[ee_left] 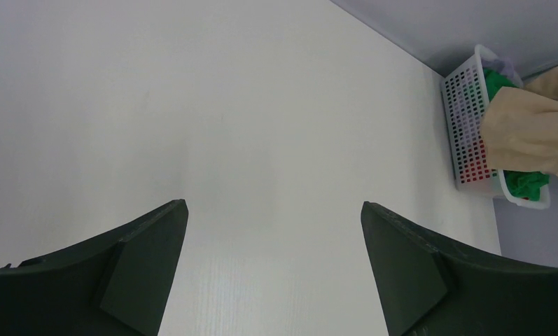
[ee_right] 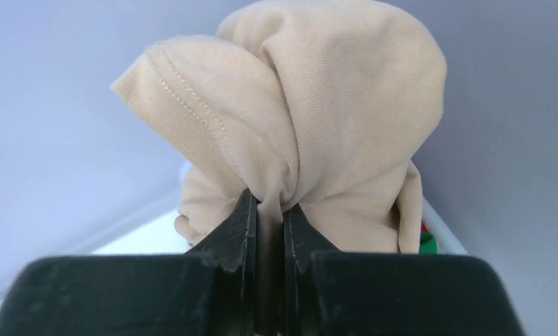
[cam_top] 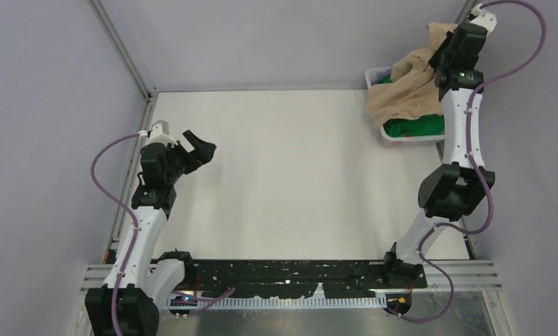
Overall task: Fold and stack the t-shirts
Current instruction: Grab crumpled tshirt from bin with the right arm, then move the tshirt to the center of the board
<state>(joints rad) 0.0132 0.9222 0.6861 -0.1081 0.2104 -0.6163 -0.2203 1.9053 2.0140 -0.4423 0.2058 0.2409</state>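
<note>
A large beige-tan t-shirt (cam_top: 412,87) hangs bunched above the white slatted basket (cam_top: 409,139) at the back right, its lower part draped over the basket. My right gripper (ee_right: 270,207) is shut on a pinched fold of the beige t-shirt (ee_right: 318,119), raised high over the basket. A bright green t-shirt (cam_top: 416,127) lies in the basket, and a bit of red cloth (ee_right: 425,229) shows beside it. My left gripper (ee_left: 274,210) hovers open over the bare white table (ee_left: 227,126) at the left, nothing between its fingers.
The white basket (ee_left: 465,126) stands against the right wall near the back corner. A metal frame post (cam_top: 125,52) and rail run along the table's left side. The arm bases sit on a black plate (cam_top: 290,276) at the near edge.
</note>
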